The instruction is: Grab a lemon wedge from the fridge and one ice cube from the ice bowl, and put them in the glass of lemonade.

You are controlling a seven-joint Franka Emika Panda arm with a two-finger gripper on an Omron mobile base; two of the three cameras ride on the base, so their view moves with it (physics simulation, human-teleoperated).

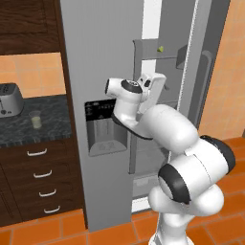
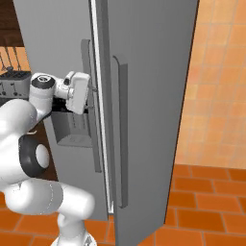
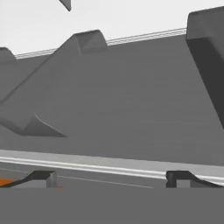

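At the fridge [image 1: 103,72] the right-hand door stands partly open, exposing a pale interior with grey door shelves. On an upper shelf inside, near the door edge, sits the lemon wedge [image 1: 161,48] — a tiny yellow-green piece, untouched and well above the hand. The left door carries the black dispenser panel [image 1: 105,127] at mid height.

The white arm [image 1: 191,162] rises from the lower right of the left base view, bends at the elbow and reaches into the gap between the two doors. Its hand lies level with the top of the dispenser panel. From the right base view the hand sits just beside the long vertical handle [image 2: 121,129] of the left door, pointing into the opening.

The gripper [image 3: 111,177] is spread wide and holds nothing: in the hand view its two dark fingertips [image 3: 41,177] stand far apart at the bottom, with grey fridge surfaces and a pale horizontal ledge close ahead.

To the left, on the dark speckled counter [image 1: 28,129], the glass of lemonade [image 1: 35,119] stands upright, near the silver toaster [image 1: 9,99] but apart from it. Below the counter are dark wooden drawers [image 1: 40,177] with light handles. The floor [image 1: 48,232] is orange tile.
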